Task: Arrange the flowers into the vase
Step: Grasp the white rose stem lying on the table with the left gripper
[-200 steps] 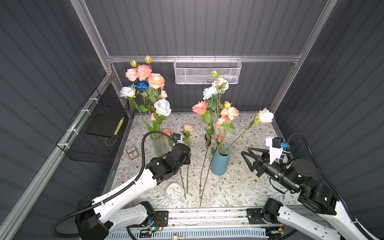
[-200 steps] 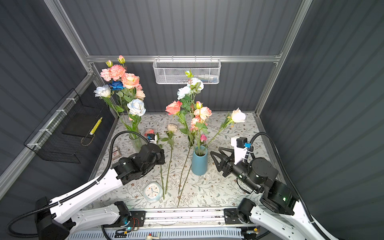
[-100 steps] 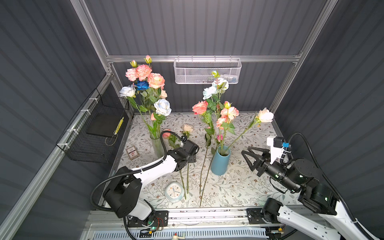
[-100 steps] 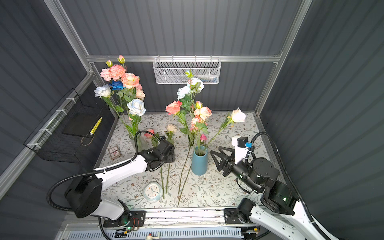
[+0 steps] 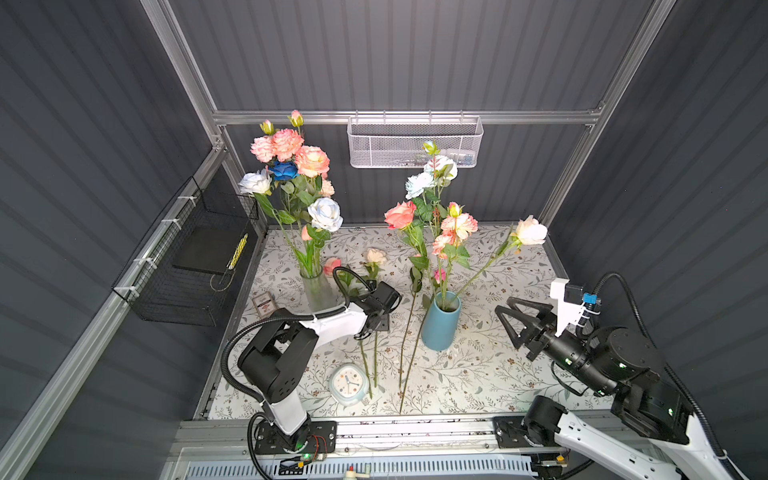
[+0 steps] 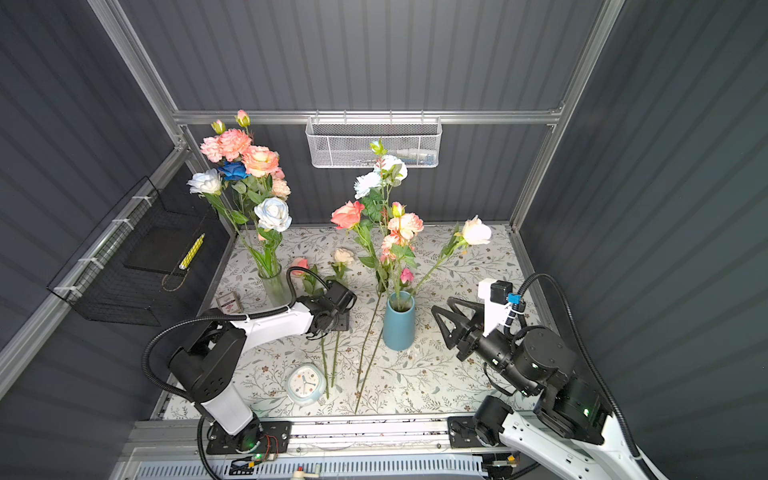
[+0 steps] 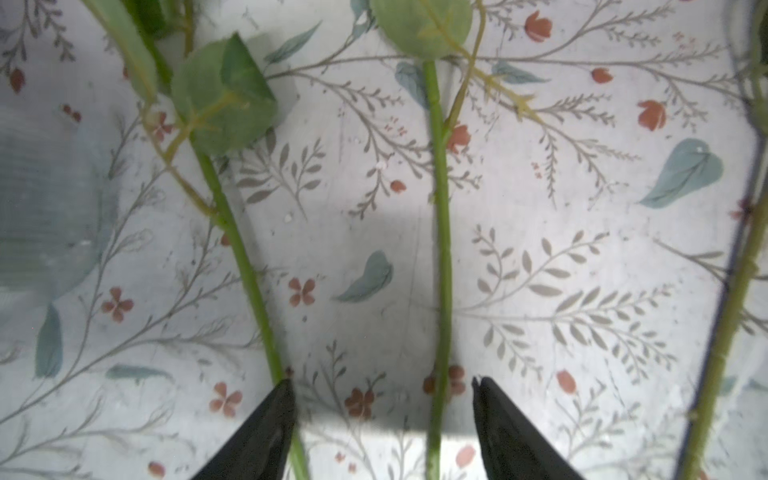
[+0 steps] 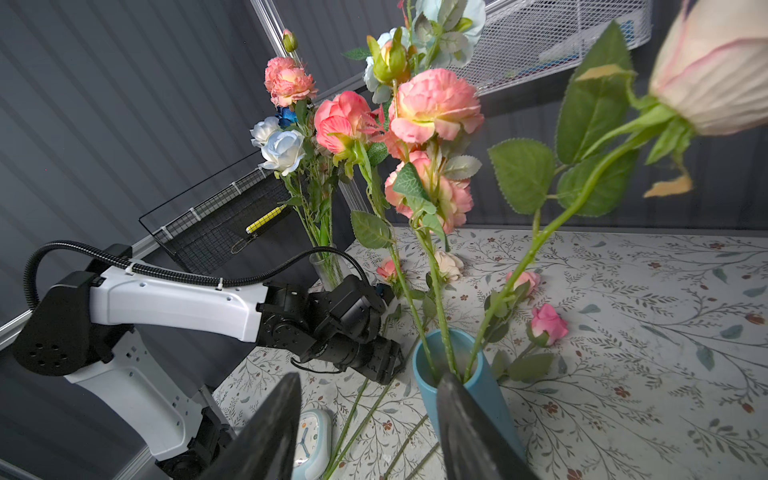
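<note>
Folded in tight since a sec ago: L arm [image 5: 332, 324], elbow block swung from far front-left corner in toward front rail, wrist kept over loose stems [image 5: 376, 361].

Spread under everything, floral-print table [image 5: 498, 374]. At back-left, biggest bunch of flowers [image 5: 309, 160], upright in glass vase [image 5: 316, 286]. Mid-table, smaller bunch fanned out of blue vase [image 5: 440, 328], w/ cream rose [image 5: 530, 230] leaning far right.

Parked just right of blue vase, R gripper [image 5: 505, 328]: jaws apart, nothing held, pointed at vase. L gripper [image 7: 382, 384] likewise released, tips close to cloth, straddling first stem [image 7: 442, 270] w/o pinching. Right at one fingertip, prob. touching, second stem [image 7: 245, 266]. Slanting up past blue vase but outside it, third stem [image 5: 405, 357]. Near front edge, clock [image 5: 349, 384], just beside stem ends.

Risks, as judged:
- Could trap or drag second stem along w/ first on closing here, given tight spacing.
- Could miss altogether w/ tips not fully down on cloth.
- On lifting by bare lower stem, could let bloom end sag and sweep into glass vase just beside it, or snag leaves of blue-vase bunch en route.
- Could tip either vase w/ long stems acting as levers.
</note>
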Tool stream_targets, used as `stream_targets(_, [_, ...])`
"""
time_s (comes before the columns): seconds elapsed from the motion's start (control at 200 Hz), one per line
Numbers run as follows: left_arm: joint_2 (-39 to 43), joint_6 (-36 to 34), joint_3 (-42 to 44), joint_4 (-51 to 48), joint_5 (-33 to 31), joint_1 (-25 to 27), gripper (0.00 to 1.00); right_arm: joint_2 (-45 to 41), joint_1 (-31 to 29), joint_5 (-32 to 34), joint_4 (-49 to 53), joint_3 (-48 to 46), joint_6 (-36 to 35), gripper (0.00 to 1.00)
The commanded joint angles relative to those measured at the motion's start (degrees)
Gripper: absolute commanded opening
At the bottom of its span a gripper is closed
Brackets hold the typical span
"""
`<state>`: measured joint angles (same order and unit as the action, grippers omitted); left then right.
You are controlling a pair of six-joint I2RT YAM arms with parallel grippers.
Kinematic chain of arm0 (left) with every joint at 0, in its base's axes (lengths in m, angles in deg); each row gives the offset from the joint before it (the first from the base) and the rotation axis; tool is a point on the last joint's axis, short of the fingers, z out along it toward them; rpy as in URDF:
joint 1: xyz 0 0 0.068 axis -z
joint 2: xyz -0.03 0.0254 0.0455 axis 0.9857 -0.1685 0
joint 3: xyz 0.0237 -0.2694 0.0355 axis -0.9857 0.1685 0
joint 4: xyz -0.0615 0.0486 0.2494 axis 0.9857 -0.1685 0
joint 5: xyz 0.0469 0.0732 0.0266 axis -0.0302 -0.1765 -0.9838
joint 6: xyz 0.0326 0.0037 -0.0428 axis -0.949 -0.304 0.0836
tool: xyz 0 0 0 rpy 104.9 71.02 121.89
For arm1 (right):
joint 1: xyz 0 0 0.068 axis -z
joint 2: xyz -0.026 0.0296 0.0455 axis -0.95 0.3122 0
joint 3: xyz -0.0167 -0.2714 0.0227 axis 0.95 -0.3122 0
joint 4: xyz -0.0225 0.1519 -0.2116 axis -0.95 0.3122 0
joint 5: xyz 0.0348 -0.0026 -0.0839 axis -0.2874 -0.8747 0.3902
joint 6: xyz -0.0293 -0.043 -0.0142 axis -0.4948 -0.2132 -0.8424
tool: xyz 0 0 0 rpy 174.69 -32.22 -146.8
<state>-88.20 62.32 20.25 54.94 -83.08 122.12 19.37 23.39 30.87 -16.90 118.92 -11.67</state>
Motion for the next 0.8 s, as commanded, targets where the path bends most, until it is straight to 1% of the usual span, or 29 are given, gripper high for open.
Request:
stream_targets(0.0, [3.8,1.3,1.8,-6.2,2.6,2.6,0.65,-0.5,-0.2,0.9,0.3,-1.0,-0.6,0.55])
stream_targets(0.08, [4.4,2.0,1.9,-8.3,3.4,5.9,0.6,-0.3,-0.2,0.9,0.0,-1.3,-0.6,0.55])
stream_targets(0.16, [3.9,2.9,1.6,-10.9,4.3,7.9,0.5,-0.3,-0.2,0.8,0.0,-1.2,-0.6,0.55])
stream_targets(0.185, [3.9,3.1,1.9,-11.3,4.8,8.2,0.49,-0.3,-0.2,0.8,0.0,-1.2,-0.6,0.55])
stream_targets(0.365, [7.6,5.1,4.4,-13.2,8.7,9.6,0.48,-1.0,-0.2,0.9,0.9,-1.3,-0.5,0.55])
stream_targets(0.5, [9.3,6.4,4.8,-15.5,9.6,11.4,0.46,-1.9,-0.2,1.4,1.1,-1.6,-0.7,0.55])
stream_targets(0.655, [10.5,7.2,6.0,-17.6,10.1,11.6,0.43,-2.1,-0.2,1.5,1.5,-1.5,-0.9,0.55])
stream_targets(0.795, [10.6,7.9,6.6,-17.1,13.2,11.6,0.4,-2.3,-0.2,1.9,1.6,-1.6,-1.1,0.55])
